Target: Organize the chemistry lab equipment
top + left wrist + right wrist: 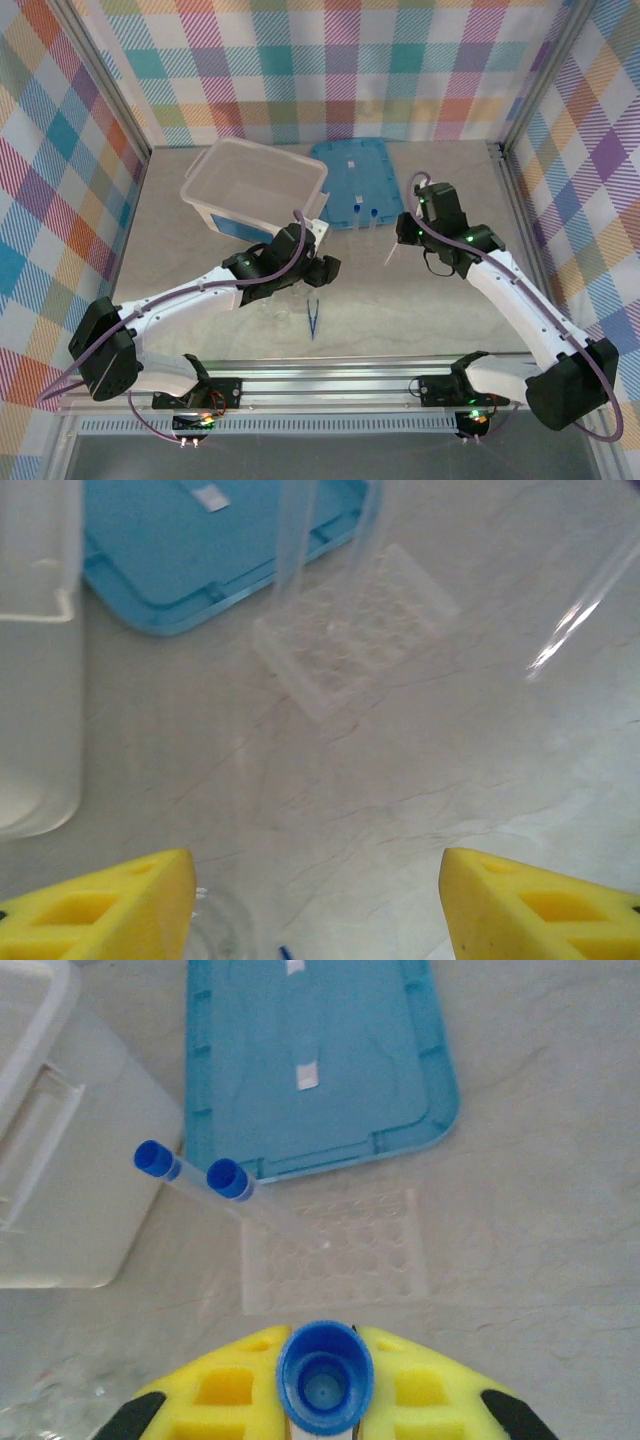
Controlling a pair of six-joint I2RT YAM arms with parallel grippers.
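Table: lying pale and marbled across the middle of the overhead frame, carrying everything listed here.
Tub: sitting at upper centre-left of the overhead frame, translucent white, with its mouth facing up.
Lid: lying flat and blue just right of the tub, at upper centre.
Left gripper: hanging open over bare table and gripping nothing. Its yellow fingers are standing wide apart at the bottom corners of the left wrist frame.
Right gripper: pinching shut on the held tube, with yellow foam pressing both sides at bottom centre of the right wrist frame.
Rack: sitting clear and dimpled at the centre of the right wrist frame, just below the lid's near edge.
Standing tubes: two leaning in the rack's left end, their blue caps pointing toward the upper left.
Held tube: showing its blue cap straight to the camera between the closed jaws.
Tweezers: lying dark blue on the table at lower centre of the overhead frame, touching neither claw.
Glassware: peeking in at the bottom edge of the left wrist frame beside the finger on the frame's left. It is too blurred for me to be telling which piece.
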